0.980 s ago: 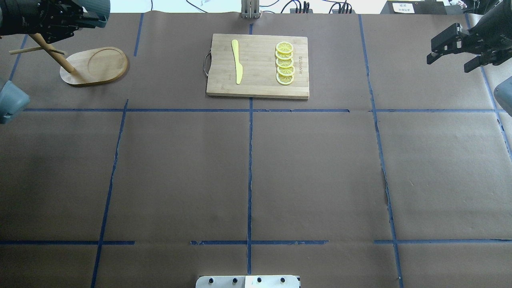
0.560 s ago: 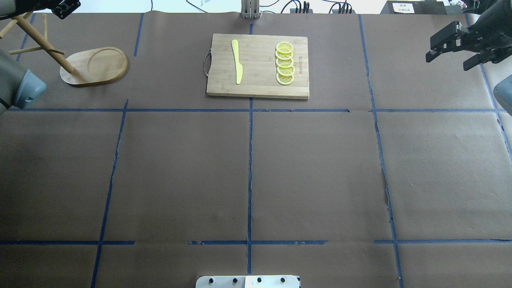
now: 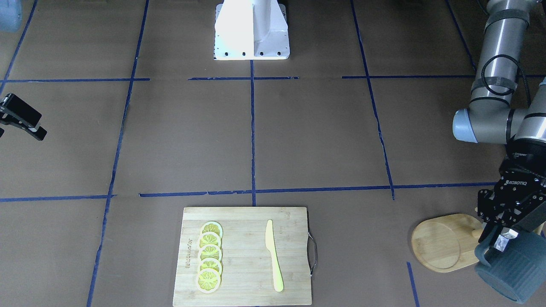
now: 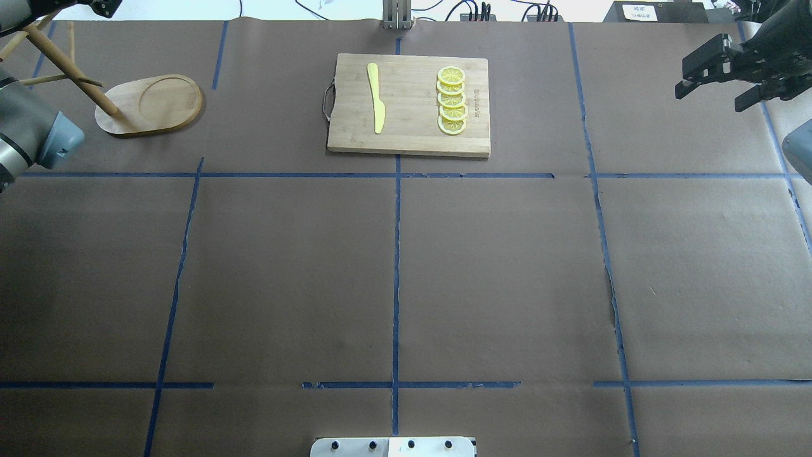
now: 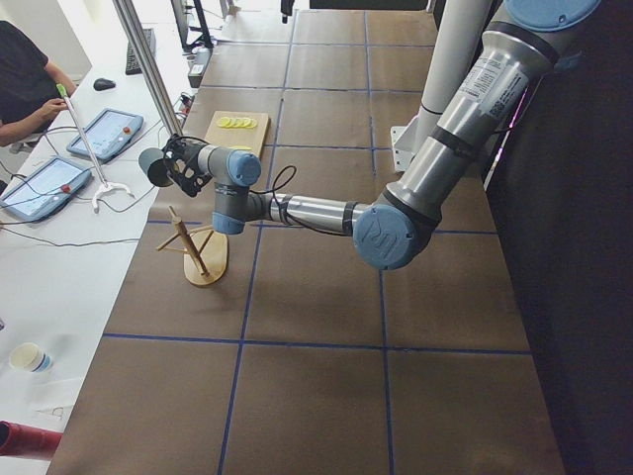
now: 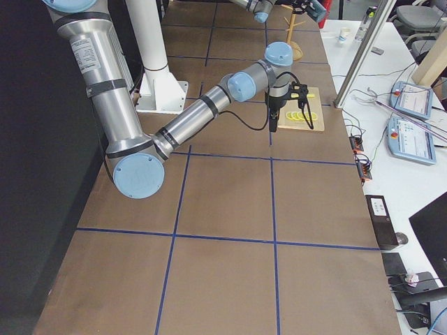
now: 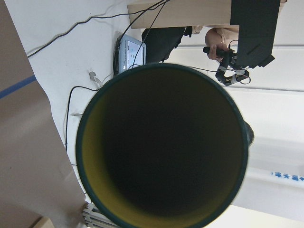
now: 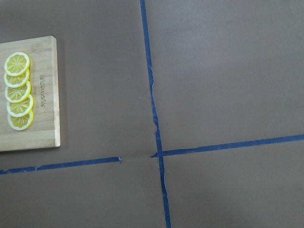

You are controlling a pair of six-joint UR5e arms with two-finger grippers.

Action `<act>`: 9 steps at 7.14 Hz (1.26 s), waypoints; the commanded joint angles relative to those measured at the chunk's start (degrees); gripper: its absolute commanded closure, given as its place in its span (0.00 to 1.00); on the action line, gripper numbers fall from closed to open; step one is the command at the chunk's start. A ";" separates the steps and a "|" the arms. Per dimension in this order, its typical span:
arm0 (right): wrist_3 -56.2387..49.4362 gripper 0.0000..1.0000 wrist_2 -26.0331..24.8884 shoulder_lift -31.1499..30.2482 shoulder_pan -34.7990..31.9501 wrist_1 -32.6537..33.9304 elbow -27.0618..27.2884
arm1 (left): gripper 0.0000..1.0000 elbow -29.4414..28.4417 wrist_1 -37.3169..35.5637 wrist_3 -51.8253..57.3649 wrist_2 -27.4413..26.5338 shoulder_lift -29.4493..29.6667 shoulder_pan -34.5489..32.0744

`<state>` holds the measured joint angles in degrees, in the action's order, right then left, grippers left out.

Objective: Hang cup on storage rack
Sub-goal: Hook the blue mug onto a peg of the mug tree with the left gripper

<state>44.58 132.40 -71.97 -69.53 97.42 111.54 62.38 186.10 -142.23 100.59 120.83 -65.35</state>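
Left tool (image 3: 500, 239) grips ribbed blue-grey cup (image 3: 514, 268) near rounded bamboo storage rack (image 3: 437, 243).

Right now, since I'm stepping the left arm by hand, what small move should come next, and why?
Probably ease the cup toward the storage rack, lining its handle up with a peg. The left tool grips it by the handle, held in the air beside the rack, not yet on any peg.

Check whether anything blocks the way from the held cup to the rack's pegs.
Nothing visible does. The left gripper holds the cup raised close above the storage rack, and the left side view shows only open air between the cup and the pegs. The cutting board lies well off to the side.
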 commanded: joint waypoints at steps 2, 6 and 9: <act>0.07 0.00 -0.03 0.42 0.01 0.05 -0.01 | 1.00 -1.56 2.59 -6.37 -0.30 -0.77 -0.04; -0.02 0.00 -0.39 0.43 0.01 0.05 -0.10 | 1.00 -4.28 3.48 -7.80 -0.39 -0.43 0.05; -0.02 0.00 -0.39 0.42 -0.08 0.05 -0.18 | 1.00 -5.69 3.48 -7.71 -0.39 -0.25 -0.30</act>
<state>44.56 132.01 -71.57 -69.60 97.47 111.39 57.18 189.58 -149.95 100.16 120.53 -65.39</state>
